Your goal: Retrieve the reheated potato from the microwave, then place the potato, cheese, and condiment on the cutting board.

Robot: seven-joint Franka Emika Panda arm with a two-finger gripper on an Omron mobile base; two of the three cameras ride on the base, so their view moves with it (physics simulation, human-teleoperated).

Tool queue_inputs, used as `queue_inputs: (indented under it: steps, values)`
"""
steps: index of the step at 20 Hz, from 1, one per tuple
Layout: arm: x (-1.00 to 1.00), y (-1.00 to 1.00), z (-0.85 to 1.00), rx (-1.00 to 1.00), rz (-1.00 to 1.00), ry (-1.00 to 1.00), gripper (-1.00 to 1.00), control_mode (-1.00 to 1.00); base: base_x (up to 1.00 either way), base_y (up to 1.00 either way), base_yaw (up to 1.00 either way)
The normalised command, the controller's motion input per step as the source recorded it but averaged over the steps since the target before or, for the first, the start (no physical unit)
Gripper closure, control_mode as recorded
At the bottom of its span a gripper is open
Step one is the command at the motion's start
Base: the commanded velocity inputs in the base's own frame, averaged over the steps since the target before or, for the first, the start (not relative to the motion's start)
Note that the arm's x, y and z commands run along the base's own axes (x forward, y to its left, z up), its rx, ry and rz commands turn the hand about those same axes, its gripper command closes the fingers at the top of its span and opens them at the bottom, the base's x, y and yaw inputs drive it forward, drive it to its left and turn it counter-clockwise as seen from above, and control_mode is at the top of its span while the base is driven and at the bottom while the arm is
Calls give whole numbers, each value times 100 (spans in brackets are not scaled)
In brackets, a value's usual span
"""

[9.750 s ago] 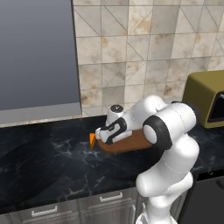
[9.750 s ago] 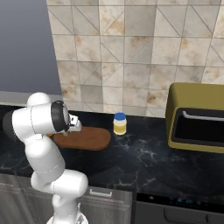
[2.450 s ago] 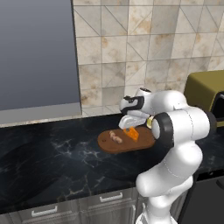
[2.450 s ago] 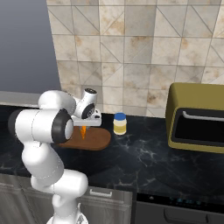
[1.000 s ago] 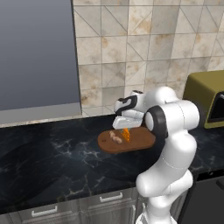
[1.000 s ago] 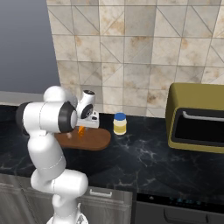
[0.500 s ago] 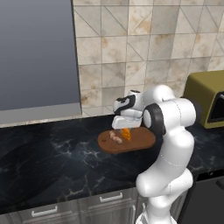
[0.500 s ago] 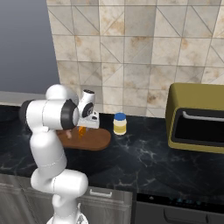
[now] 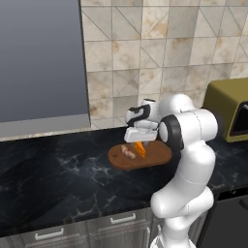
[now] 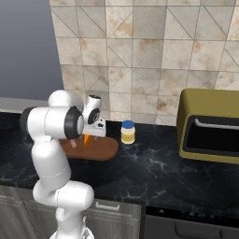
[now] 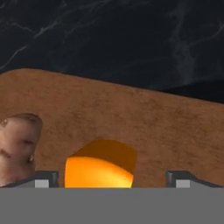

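Left base view: one oval reddish-brown wooden cutting board (image 9: 154, 156) bears one tan potato (image 9: 128, 152) and one orange cheese wedge (image 9: 140, 148), the white arm's gripper (image 9: 137, 141) poised above; right base view adds one blue-capped condiment bottle (image 10: 128, 132) beside the board; hand view: fingertips (image 11: 43, 179) spread, flanking the cheese.

Tan potato (image 9: 128, 152) and orange cheese (image 9: 140, 148) on cutting board (image 9: 157, 156); blue-capped condiment (image 10: 128, 132) upright on counter beside board's right end.
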Motion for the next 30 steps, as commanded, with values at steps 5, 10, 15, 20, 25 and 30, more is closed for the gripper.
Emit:
queue_inputs:
  steps: [5, 10, 15, 20, 25, 30]
  values:
    - [-18, 0, 29, 0, -3, 0, -100, -100, 0, 0, 0]
    - [-7, -12, 41, -1, -7, 0, -100, -100, 0, 0, 0]
    - [-5, -24, 42, -7, -12, 3, -100, -100, 0, 0, 0]
    - [-5, -44, 30, -11, -13, 1, -100, -100, 0, 0, 0]
    - [2, -43, 38, -3, -15, 0, -100, -100, 0, 0, 0]
    - [2, -45, 35, -1, -13, 0, -100, -100, 0, 0, 0]
